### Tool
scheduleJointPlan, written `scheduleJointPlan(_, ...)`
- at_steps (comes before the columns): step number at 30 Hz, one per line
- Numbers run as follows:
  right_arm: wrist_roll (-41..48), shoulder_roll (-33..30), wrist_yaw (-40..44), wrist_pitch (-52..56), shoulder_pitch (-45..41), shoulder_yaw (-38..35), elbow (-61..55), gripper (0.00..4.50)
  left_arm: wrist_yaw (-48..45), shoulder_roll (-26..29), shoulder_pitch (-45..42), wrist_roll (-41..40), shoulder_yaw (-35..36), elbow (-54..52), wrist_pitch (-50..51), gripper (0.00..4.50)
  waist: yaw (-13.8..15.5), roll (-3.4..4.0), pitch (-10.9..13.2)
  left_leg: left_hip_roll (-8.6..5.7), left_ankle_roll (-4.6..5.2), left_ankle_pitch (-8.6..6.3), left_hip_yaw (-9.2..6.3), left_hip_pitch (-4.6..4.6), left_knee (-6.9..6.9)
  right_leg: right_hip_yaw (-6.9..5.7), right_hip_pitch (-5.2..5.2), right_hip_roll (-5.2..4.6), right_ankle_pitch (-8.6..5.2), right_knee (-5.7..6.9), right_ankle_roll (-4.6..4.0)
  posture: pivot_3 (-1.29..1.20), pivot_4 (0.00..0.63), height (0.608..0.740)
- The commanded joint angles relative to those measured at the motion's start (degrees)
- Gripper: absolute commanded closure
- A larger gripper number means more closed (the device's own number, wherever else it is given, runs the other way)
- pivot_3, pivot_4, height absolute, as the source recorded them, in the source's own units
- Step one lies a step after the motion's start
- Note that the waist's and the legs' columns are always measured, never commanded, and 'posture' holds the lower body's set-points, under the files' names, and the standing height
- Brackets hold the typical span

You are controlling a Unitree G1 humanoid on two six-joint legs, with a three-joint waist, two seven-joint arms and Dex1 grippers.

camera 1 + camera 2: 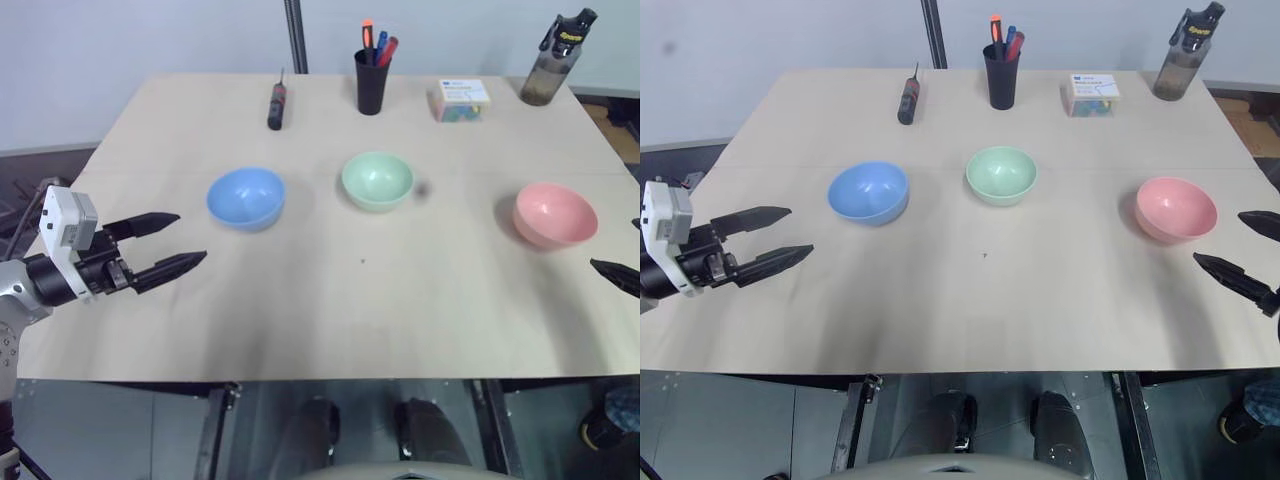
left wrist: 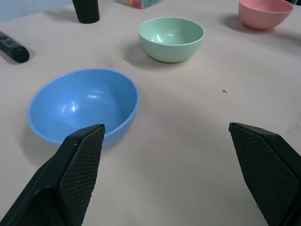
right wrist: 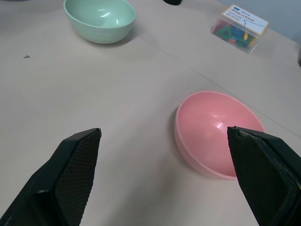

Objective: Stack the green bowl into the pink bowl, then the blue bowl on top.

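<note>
Desk (image 1: 400, 300): pale wood-coloured top, carrying all items listed below.
Blue bowl (image 1: 246, 197): upright on the desk, leftmost of the three bowls, standing alone with nothing in it.
Green bowl (image 1: 377, 180): upright, middle of the row, to the right of the blue bowl and apart from it; nothing in it.
Pink bowl (image 1: 555, 214): upright, rightmost of the row, well apart from the green bowl, near the desk's right side; nothing in it.
Stacking: none of the three bowls was nested in another; each rested separately on the desk.
Left tool (image 1: 167, 244): hovered over the left edge of the desk, pointing towards the blue bowl and short of it; the two black fingers stood wide apart and held nothing.
Right tool (image 1: 1240, 250): hovered at the right edge of the desk, just beside the pink bowl without touching it; fingers spread wide, nothing between them.
Pen cup (image 1: 371, 80): black, upright at the back of the desk behind the green bowl, holding an orange, a blue and a red marker.
Screwdriver-like tool (image 1: 276, 104): dark with a red band, lying at the back left, to the left of the pen cup.
Small box (image 1: 460, 100): clear with coloured contents and a white label, to the right of the pen cup.
Bottle (image 1: 556, 58): smoky translucent with a black cap, upright at the back right corner.
</note>
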Motion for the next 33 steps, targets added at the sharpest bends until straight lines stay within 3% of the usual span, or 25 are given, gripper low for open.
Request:
scheduleJointPlan(1, -0.63, -0.58, -0.90, -1.59, -2.07, 0.94, 0.19, 0.01, 1.12, -0.60, -2.46, -0.43, -0.98, -1.48, -0.31, 0.03, 0.00, 0.00, 0.00, 0.00, 0.00, 0.00, 0.00, 0.00, 0.00, 0.00, 0.00, 0.00, 0.00, 0.00, 0.00, 0.00, 0.150, 0.740)
scheduleJointPlan(9, -8.95, 2.60, -10.64, -3.35, -14.20, 20.74, 3.88, 0.01, 2.72, -7.23, -8.63, -1.22, -9.52, -8.12, -1.94, 0.03, -0.22, 0.00, 0.00, -0.03, -0.26, 0.15, 0.05, -0.07, 0.02, 0.06, -0.13, -0.01, 0.01, 0.06, 0.00, 0.00, 0.150, 0.740)
scheduleJointPlan(13, -16.96, 5.60, -15.88, -6.06, -24.49, 31.33, 15.14, 0.01, 4.45, -11.74, -12.90, -1.74, -15.13, -12.72, -1.76, 0.03, -0.15, 0.00, 0.00, -0.06, -0.27, 0.15, 0.09, -0.09, 0.03, 0.07, -0.15, 0.00, 0.01, 0.03, 0.00, 0.00, 0.150, 0.740)
scheduleJointPlan(18, -23.87, 8.71, -17.85, -10.93, -34.05, 39.14, 30.22, 0.01, 7.17, -16.11, -16.93, -0.75, -20.15, -15.60, -2.03, 0.03, -0.07, 0.01, 0.00, -0.10, -0.28, 0.17, 0.07, -0.14, 0.04, 0.05, -0.19, 0.03, 0.01, 0.06, 0.00, 0.00, 0.150, 0.740)
scheduleJointPlan(24, -27.10, 9.75, -16.75, -14.11, -39.80, 42.56, 37.88, 2.45, 8.49, -16.51, -16.45, -1.36, -19.42, -16.45, -2.04, 0.03, -0.37, 0.02, 0.01, -0.08, -0.28, 0.16, 0.14, -0.18, 0.04, 0.11, -0.25, 0.08, 0.01, 0.03, 0.01, 0.00, 0.150, 0.740)
scheduleJointPlan(29, -27.71, 10.27, -16.12, -14.59, -40.78, 43.12, 37.22, 4.42, 9.75, -16.42, -15.15, -1.50, -18.04, -16.72, -2.06, 0.03, -0.29, 0.02, 0.01, -0.07, -0.27, 0.17, 0.13, -0.16, 0.05, 0.10, -0.24, 0.09, 0.01, 0.05, 0.01, 0.00, 0.150, 0.740)
scheduleJointPlan(33, -25.43, 10.11, -12.83, -12.88, -39.07, 43.54, 29.35, 4.42, 13.09, -16.64, -14.56, 1.21, -17.91, -15.57, -2.64, 0.03, -0.16, 0.03, 0.01, -0.09, -0.27, 0.16, 0.12, -0.17, 0.07, 0.10, -0.23, 0.07, 0.01, 0.05, 0.01, 0.00, 0.150, 0.740)
